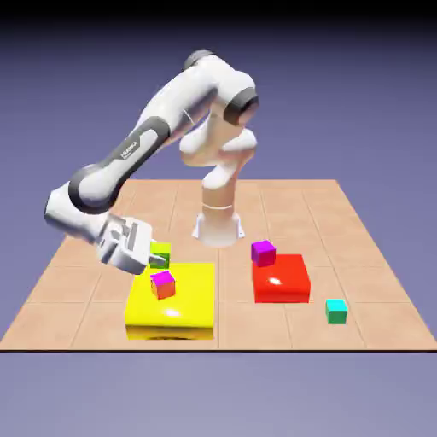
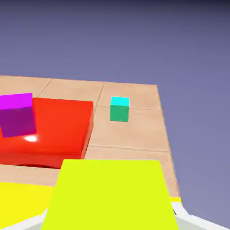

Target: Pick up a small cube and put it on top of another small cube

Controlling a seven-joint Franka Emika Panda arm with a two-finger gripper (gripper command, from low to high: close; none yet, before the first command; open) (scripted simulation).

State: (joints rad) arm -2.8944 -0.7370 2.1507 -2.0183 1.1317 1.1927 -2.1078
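Nearest in the exterior view, a glossy flat yellow block (image 1: pixel 175 303) lies on the tan tiled table (image 1: pixel 77 290). A tiny cube with a magenta top and orange-red sides (image 1: pixel 162 284) sits on it. Just above that cube the white hand (image 1: pixel 149 253) is closed on the tiny lime cube (image 1: pixel 160 254), whose flat matte face fills the bottom of the hand view. To the exterior view's right stand a shiny red block (image 1: pixel 280 278) carrying a magenta-purple cube (image 1: pixel 263 253), and a teal cube (image 1: pixel 336 311).
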